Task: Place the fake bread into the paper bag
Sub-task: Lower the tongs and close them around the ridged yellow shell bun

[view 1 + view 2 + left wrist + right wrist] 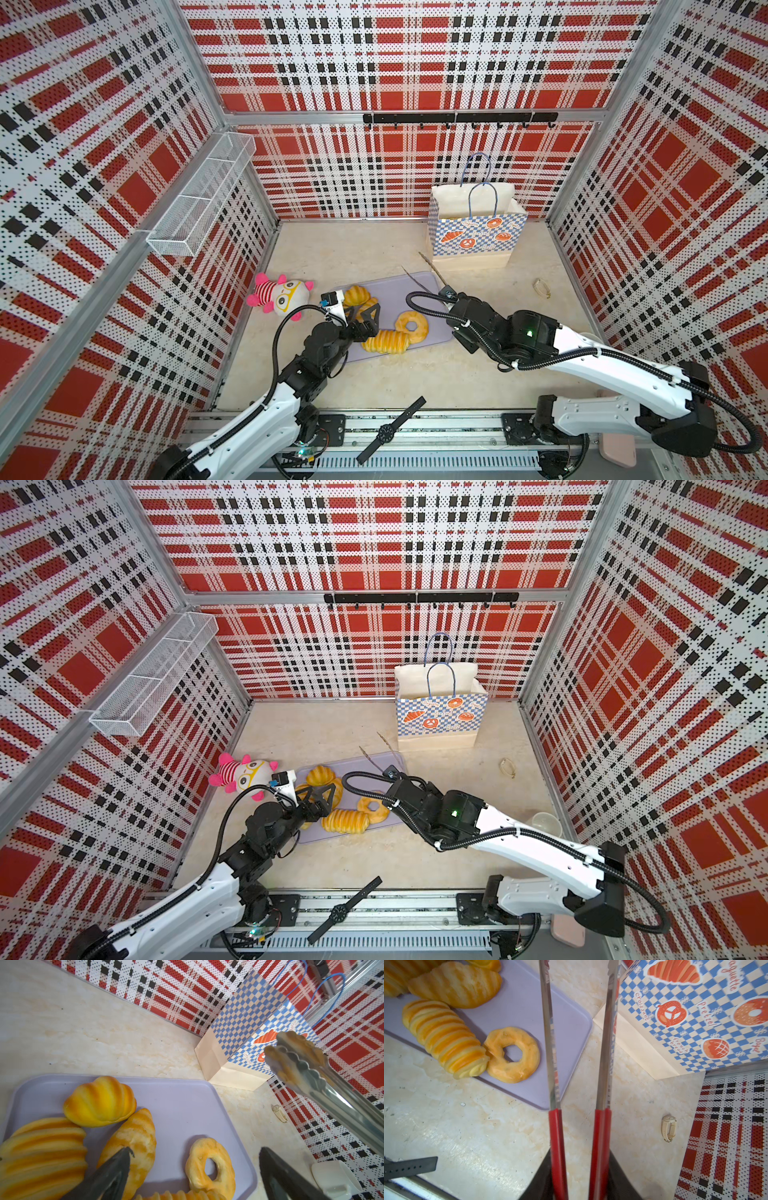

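The left gripper (365, 312) hung with its fingers (112, 1176) spread wide and empty over the lilac tray (178, 1101). The fake bread (99, 1101) lay on that tray: a striped loaf (133, 1142) beneath one fingertip, the ring doughnut (209, 1165) between the two, and a ridged loaf (178, 1195) cut off by the left wrist view's edge. In both top views the left arm hid part of the pile. The right gripper (580, 1153) was clamped on the red handles of the tongs (607, 1043). Their tips ran out of the right wrist view and showed plainly in the left wrist view. The paper bag (473, 239) stood upright just beyond those tips, and its inside could not be made out.
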{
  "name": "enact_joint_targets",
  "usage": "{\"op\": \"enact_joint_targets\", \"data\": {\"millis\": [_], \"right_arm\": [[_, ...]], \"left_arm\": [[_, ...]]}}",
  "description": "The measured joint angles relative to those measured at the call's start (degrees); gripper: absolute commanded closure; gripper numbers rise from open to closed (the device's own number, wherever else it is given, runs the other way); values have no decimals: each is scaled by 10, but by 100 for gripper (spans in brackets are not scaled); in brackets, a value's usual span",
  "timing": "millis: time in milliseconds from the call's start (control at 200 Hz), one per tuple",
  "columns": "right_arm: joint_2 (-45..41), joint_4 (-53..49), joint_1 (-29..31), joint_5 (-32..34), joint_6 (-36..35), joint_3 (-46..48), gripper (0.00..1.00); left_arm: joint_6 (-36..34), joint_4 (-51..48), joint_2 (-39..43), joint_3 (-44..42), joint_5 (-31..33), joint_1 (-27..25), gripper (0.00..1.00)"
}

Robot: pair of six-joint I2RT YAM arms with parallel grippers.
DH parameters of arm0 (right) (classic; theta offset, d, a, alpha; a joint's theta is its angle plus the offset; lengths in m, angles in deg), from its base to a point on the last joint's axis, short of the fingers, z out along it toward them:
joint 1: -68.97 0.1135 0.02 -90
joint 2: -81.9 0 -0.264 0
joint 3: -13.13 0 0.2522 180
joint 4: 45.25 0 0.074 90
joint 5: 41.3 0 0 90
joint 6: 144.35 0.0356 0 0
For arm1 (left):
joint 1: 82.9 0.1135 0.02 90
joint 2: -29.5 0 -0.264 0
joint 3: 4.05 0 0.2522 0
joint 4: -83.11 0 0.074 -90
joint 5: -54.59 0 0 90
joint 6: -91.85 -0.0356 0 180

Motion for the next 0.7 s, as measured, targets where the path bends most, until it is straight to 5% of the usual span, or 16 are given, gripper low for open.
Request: {"op": "enact_joint_targets", "data": {"millis": [251,701], "right_arm": [[51,28,-56,-144,-12,-14,66],[241,69,-78,-267,-91,-157,65]], "left_arm": [[64,-47,-9,6,-66,77,0],[96,-166,-6,82,-126,170,2]]}}
